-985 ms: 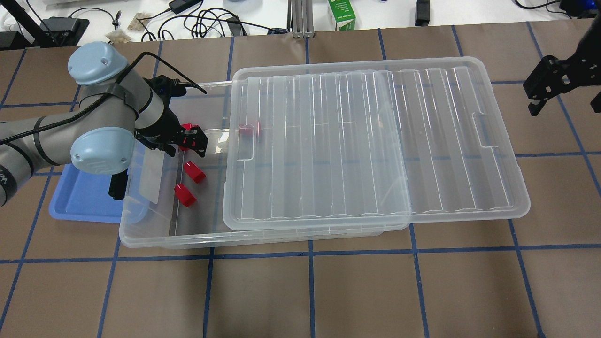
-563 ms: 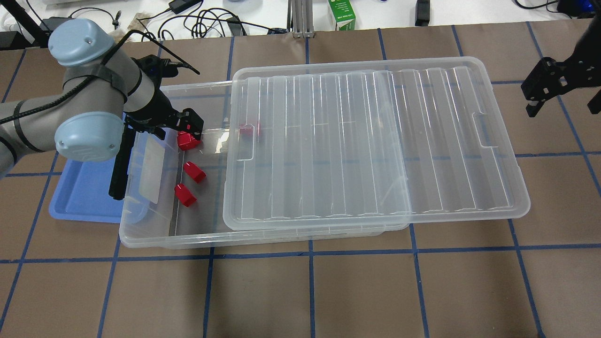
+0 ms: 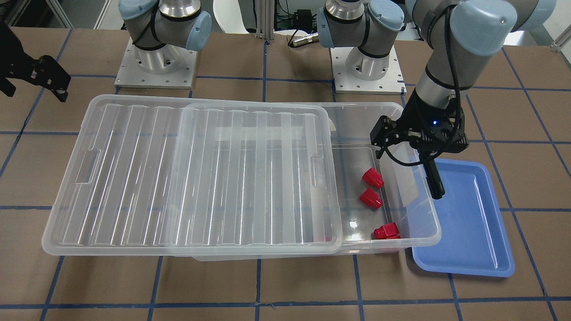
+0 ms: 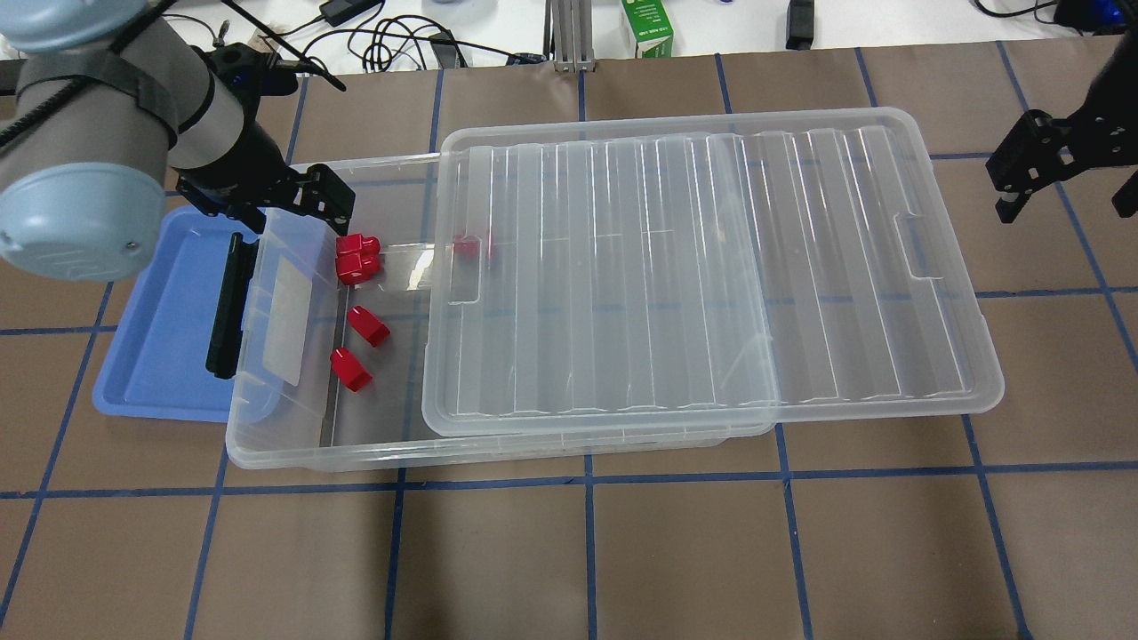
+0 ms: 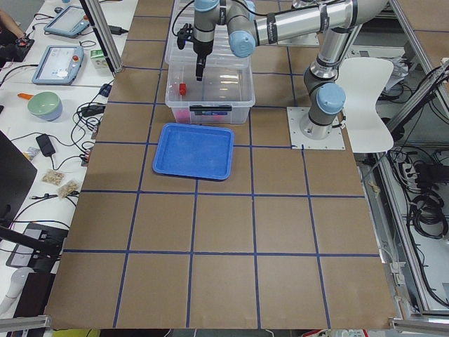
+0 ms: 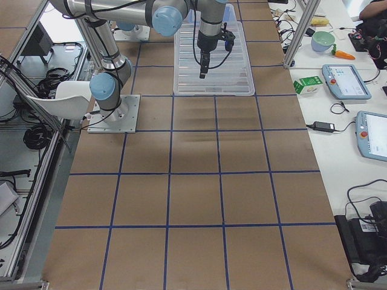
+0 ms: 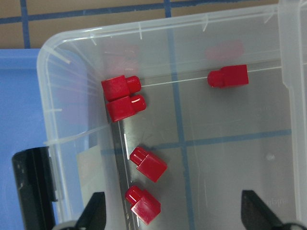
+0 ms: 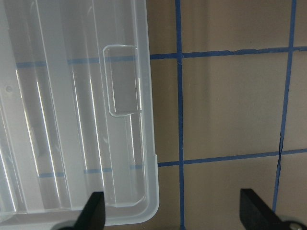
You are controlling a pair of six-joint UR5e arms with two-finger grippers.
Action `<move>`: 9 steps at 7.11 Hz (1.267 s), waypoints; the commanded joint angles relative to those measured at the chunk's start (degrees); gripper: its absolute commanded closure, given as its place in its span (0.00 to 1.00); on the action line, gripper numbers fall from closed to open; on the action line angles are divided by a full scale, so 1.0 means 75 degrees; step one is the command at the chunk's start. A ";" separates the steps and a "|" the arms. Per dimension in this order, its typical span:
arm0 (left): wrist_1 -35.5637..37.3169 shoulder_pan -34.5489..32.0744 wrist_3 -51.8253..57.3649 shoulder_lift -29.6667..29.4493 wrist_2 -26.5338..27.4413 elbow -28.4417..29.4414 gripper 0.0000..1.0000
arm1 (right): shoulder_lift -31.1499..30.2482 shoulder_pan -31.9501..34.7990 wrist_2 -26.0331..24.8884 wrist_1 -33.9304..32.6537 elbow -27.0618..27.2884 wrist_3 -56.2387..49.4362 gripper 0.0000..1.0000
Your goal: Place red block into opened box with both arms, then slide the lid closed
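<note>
**ENTRY: block in box, lid not yet slid**

**Left gripper** (image 7: pixel 175 218): jaws spread wide, nothing between them. You can see both fingertips bare in its wrist view. It hangs over the uncovered end of the box (image 4: pixel 267 455), near the end wall.

**Red block** (image 7: pixel 125 106): on the box floor ahead of those fingertips, touching a twin at the end-wall corner. 4 other red blocks (image 7: pixel 148 164) lie in the box too, 1 of them under the lid's edge. All 5 look alike, so I cannot tell you which is the task's own.

**Lid** (image 4: pixel 622 267): drawn back toward the right gripper, covering most of the box and overhanging its far end. I judge it sits so to keep a drop opening under the left gripper.

**Right gripper** (image 8: pixel 175 218): jaws wide apart, holding nothing, above the table (image 8: pixel 230 105) just outside the lid's short end, with the handle notch (image 8: pixel 122 81) ahead of it. It is probably stationed there to push the lid.

**Blue tray** (image 4: pixel 151 356): beside the box's open end, below the left wrist.

**Status:** placing looks done and 1 step remains, the slide. Get the left gripper clear of the rim first.
</note>
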 commanded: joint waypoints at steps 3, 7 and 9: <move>-0.2888 -0.0172 -0.0890 -0.0137 0.0162 0.1902 0.00 | 0.0378 -0.0354 0.0108 -0.0113 0.0164 -0.0660 0.00; -0.2220 -0.0491 -0.0951 -0.0091 0.0163 0.1445 0.00 | 0.1199 -0.0646 0.0131 -0.1180 0.0176 -0.1293 0.00; -0.2185 -0.0491 -0.0951 -0.0114 0.0151 0.1444 0.00 | 0.1783 -0.0707 0.0178 -0.1670 0.0176 -0.1294 0.00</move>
